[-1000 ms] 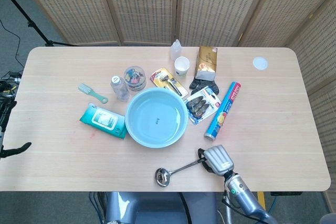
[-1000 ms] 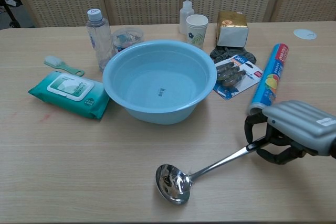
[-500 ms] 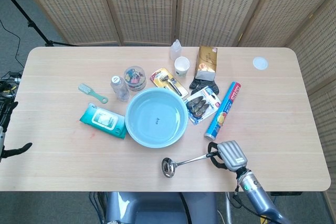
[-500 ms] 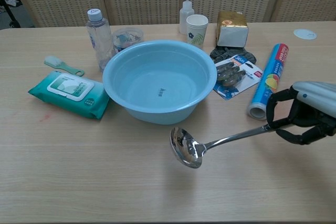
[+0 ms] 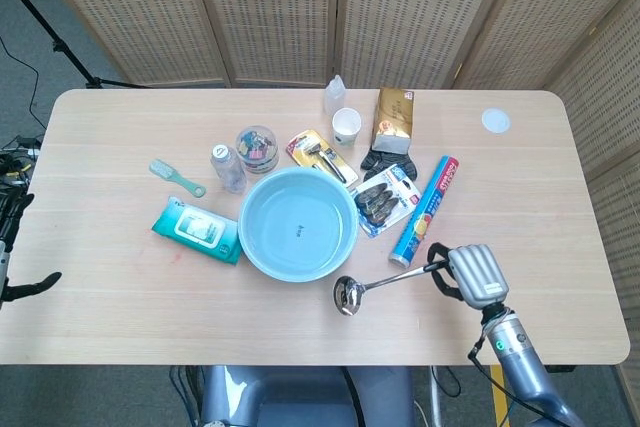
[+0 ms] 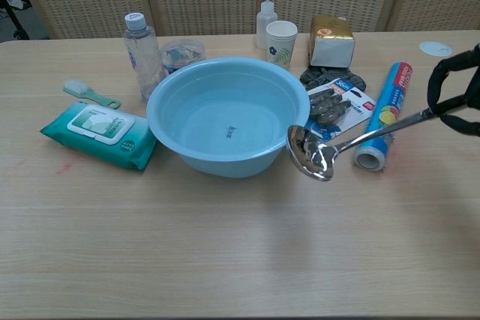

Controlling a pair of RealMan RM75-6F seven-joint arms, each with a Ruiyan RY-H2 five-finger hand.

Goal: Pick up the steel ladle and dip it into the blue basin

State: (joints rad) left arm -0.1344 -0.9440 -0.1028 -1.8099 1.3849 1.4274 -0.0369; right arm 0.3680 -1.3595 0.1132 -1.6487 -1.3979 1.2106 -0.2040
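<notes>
My right hand (image 5: 470,277) holds the steel ladle (image 5: 385,284) by the end of its handle, lifted off the table. In the chest view the ladle's bowl (image 6: 309,153) hangs just right of the blue basin (image 6: 225,114), beside its rim, and only the dark fingers of the right hand (image 6: 454,88) show at the right edge. The basin (image 5: 297,224) sits in the middle of the table. My left hand (image 5: 22,287) hangs off the table's left edge, with too little of it showing to judge its fingers.
A blue foil roll (image 5: 425,209) and a packet of dark items (image 5: 384,197) lie right of the basin, under the ladle's handle. A wipes pack (image 5: 198,230), bottle (image 5: 227,167), brush (image 5: 175,177), jar (image 5: 258,147), cup (image 5: 346,126) and gold box (image 5: 393,118) surround it.
The right hand has lifted the ladle off the table and carried it up and to the right; the ladle's bowl rose from the table's front to beside the basin's rim.
</notes>
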